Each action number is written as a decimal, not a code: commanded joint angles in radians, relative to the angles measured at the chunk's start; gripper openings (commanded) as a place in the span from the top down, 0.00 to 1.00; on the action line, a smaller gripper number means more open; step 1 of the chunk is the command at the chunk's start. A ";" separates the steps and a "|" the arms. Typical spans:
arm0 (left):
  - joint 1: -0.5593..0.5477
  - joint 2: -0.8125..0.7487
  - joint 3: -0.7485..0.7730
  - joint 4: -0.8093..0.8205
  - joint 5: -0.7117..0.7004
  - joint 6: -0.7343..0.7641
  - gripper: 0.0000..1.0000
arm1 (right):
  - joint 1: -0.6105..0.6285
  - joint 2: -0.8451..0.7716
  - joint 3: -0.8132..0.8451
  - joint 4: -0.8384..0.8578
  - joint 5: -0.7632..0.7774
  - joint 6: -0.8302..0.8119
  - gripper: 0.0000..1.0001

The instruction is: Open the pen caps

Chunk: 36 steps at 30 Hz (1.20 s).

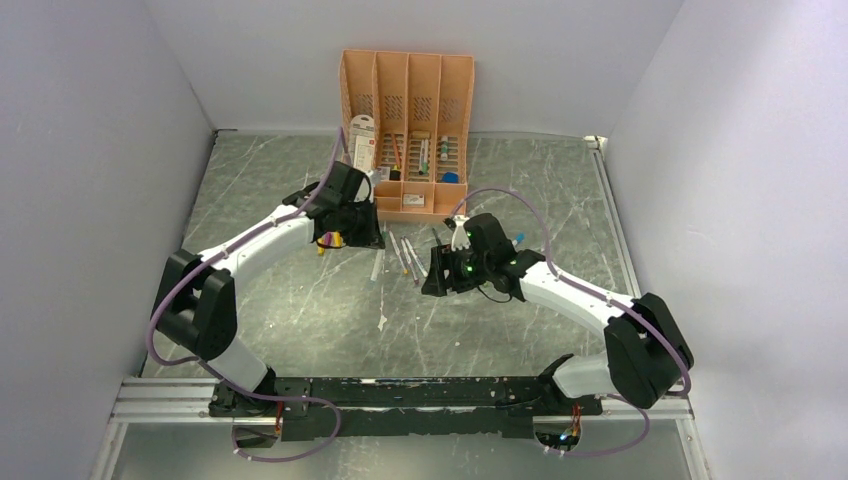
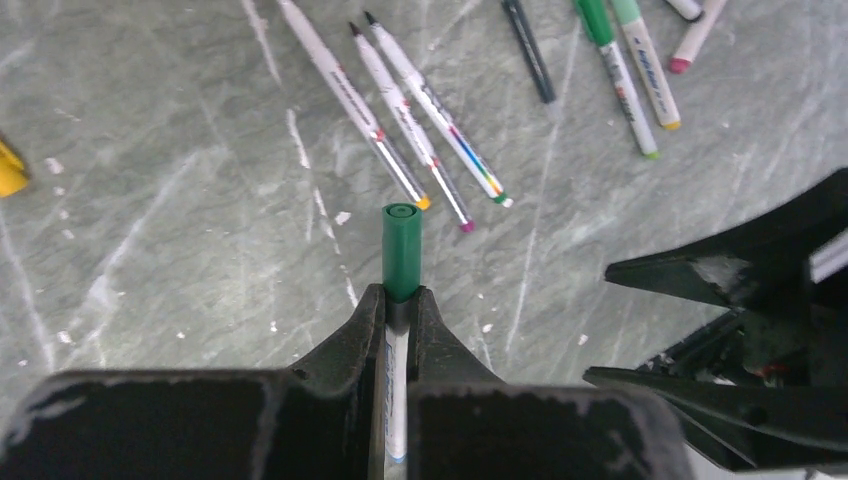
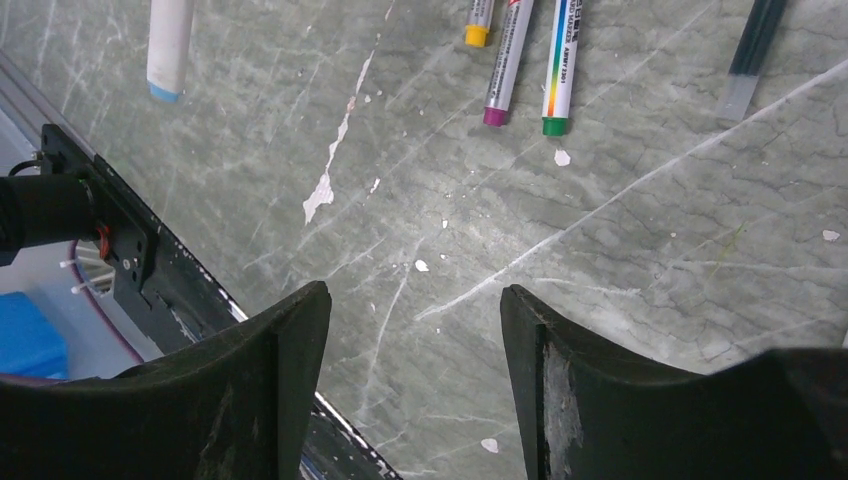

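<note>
L gripper (image 2: 398,300) is clamped on a pen barrel (image 2: 396,400), w/ the green cap (image 2: 401,250) poking out past its fingertips (image 2: 365,320), seated on the pen & not yet pulled. In the left wrist view the pen's long axis runs straight up the frame, in line w/ the fingers, so the cap's free end points to the upper middle. R gripper (image 3: 412,300) stands wide apart & holds nothing. In the left wrist view its dark fingers (image 2: 700,280) sit at the lower right edge, well apart from the cap, mouth facing left. So the cap lies up & left of R there, and we judge R is the arm to take it: come in across the frame, set its jaws across the cap, pull along the axis away from L. The cap doesn't show in the right wrist view, so alignment can't be checked there. On the table (image 2: 150,300) three loose pens (image 2: 410,120) lie diagonally at upper centre, further pens (image 2: 630,80) at upper right, a yellow piece (image 2: 8,170) at the left edge, prob a loose cap. We see nothing btw R & the cap
</note>
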 commanded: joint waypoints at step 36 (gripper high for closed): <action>-0.072 -0.288 -0.238 0.378 0.186 -0.228 0.93 | -0.011 -0.271 -0.289 0.359 -0.276 0.243 0.40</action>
